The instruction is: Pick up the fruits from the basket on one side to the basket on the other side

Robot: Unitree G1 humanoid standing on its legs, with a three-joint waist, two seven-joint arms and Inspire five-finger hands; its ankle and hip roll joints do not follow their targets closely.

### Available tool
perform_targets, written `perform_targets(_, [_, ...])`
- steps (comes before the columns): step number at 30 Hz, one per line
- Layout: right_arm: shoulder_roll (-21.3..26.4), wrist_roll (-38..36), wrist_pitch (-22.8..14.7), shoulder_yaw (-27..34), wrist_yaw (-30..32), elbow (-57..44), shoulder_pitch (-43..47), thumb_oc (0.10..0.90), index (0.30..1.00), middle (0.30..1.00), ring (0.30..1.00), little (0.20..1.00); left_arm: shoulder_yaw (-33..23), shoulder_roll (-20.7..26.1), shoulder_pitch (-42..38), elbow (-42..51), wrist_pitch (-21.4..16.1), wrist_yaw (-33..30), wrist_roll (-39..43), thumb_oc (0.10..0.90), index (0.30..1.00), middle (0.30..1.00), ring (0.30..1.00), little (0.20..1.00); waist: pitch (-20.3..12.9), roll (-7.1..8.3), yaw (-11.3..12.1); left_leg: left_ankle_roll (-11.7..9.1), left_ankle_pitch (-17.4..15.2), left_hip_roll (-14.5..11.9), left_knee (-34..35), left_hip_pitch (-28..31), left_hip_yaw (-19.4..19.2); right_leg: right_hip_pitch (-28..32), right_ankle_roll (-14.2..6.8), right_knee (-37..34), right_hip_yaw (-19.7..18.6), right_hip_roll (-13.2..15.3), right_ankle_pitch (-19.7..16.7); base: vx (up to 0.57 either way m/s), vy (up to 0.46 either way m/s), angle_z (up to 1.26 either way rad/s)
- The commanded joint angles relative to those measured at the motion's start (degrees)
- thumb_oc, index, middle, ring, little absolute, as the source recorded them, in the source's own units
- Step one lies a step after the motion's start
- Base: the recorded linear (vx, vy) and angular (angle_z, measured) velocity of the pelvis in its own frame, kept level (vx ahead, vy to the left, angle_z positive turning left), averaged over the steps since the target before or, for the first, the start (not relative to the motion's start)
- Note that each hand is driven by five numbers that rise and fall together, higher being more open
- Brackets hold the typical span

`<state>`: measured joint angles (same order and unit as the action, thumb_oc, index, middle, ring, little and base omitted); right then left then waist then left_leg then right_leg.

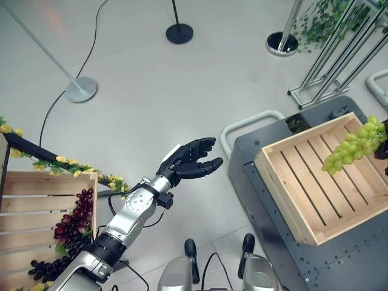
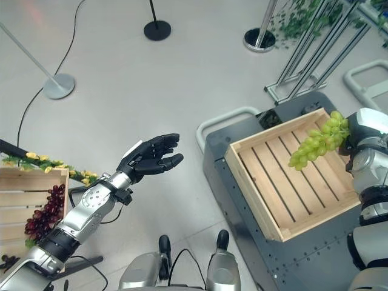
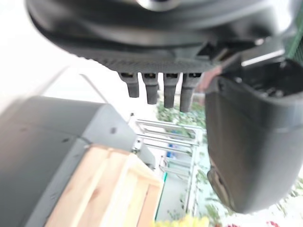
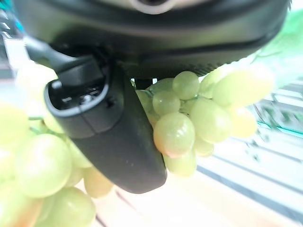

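**Me:** Grapes [image 2: 316, 143], the green bunch, hung from my right hand [image 4: 106, 137] above the far side of the empty crate [image 2: 276, 203] on the grey cart [image 2: 303, 257]. My thumb was curled round the cluster, so that hand was clenched on it, not released.

**Partner:** And the other hand?

**Me:** My left hand [image 1: 191, 160] was out over the bare floor, between the two crates, fingers loosely extended and holding nothing.

**Partner:** How did you judge the step should go?

**Me:** As I judged it, the bunch was over the crate and high. The tip dangled towards the middle of the slats while the stem end sat near the far rim. I thought it best to lift the bunch up and carry it out of the crate, still held, so that nothing snagged on the rim. Grapes are soft, so no harder squeeze was wanted.

**Partner:** What did each view give you?

**Me:** The eye views showed the bunch's place over the crate, and the dark grapes [image 1: 74, 225] waiting in the left crate [image 1: 36, 182] with its yellow flowers [image 1: 66, 162]. They hid my right fingers. The right wrist view showed the thumb pressed across the grapes at close range, but not the height above the slats. The left wrist view showed my own straight fingers [image 3: 163, 90] and a corner of the cart's crate.
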<state>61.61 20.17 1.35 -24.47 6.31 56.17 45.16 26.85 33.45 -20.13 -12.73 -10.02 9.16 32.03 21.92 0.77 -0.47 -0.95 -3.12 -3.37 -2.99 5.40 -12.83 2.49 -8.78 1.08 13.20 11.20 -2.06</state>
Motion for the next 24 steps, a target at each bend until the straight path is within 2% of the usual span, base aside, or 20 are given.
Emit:
perform_targets(1, [5.9, 3.7, -1.3, -5.0, 5.4, -2.7, 2.4, 0.400, 0.300, 0.300, 0.300, 0.300, 5.3, 0.4, 0.0, 3.0, -3.6, 3.8, -1.1, 0.800, 0.900, 0.900, 0.900, 0.900, -13.7, 2.28, 0.5, -2.1, 3.2, -1.9, 1.5, -1.4, -0.3, -0.5, 2.4, 1.2, -1.8, -2.3, -1.1, 0.07, 0.044, 0.09])
perform_targets(6, [5.7, 3.5, -2.7, -7.6, 5.5, -5.3, 5.7, 0.400, 0.300, 0.300, 0.300, 0.300, 6.1, 0.7, -2.0, 3.4, -1.9, 8.8, 4.7, 0.800, 0.900, 0.900, 0.900, 0.900, -15.4, 1.89, 0.5, -3.0, 4.9, -2.3, 5.6, 0.6, -0.1, 1.4, 2.0, -2.4, -0.9, -2.4, -2.6, 0.02, 0.020, 0.01])
perform_targets(13, [3.7, 2.7, -1.8, -13.0, 4.8, -11.2, 12.4, 0.400, 0.300, 0.300, 0.300, 0.300, 6.5, 0.3, -9.2, 3.0, -0.3, 8.2, 7.4, 0.800, 0.900, 0.900, 0.900, 0.900, -17.1, 1.81, 1.5, -3.7, 5.8, -2.2, 8.0, 0.6, 1.8, 2.9, 1.4, -5.1, 1.1, -2.2, -3.3, -0.01, 0.003, 0.09])
perform_targets(20, [0.9, 5.2, -0.1, -13.5, 3.0, -18.9, 11.9, 0.400, 0.300, 0.300, 0.300, 0.300, 4.5, -2.3, -11.4, 2.3, 1.0, 7.0, 7.4, 0.800, 0.900, 0.900, 0.900, 0.900, -17.5, 2.39, 2.7, -3.4, 5.2, -1.8, 7.9, 1.3, 3.3, 4.6, 1.3, -4.9, 2.8, -1.7, -2.3, 0.01, -0.011, 0.15])
perform_targets(24, [-1.8, 8.9, 0.3, -13.9, 0.5, -22.8, 10.7, 0.400, 0.300, 0.300, 0.300, 0.300, 3.1, -3.6, -11.2, 3.1, 2.6, 5.9, 8.7, 0.800, 0.900, 0.900, 0.900, 0.900, -17.8, 2.69, 3.7, -3.1, 4.8, -1.5, 8.0, 2.1, 4.2, 5.8, 1.2, -5.1, 3.6, -1.4, -1.9, 0.02, -0.002, 0.13])
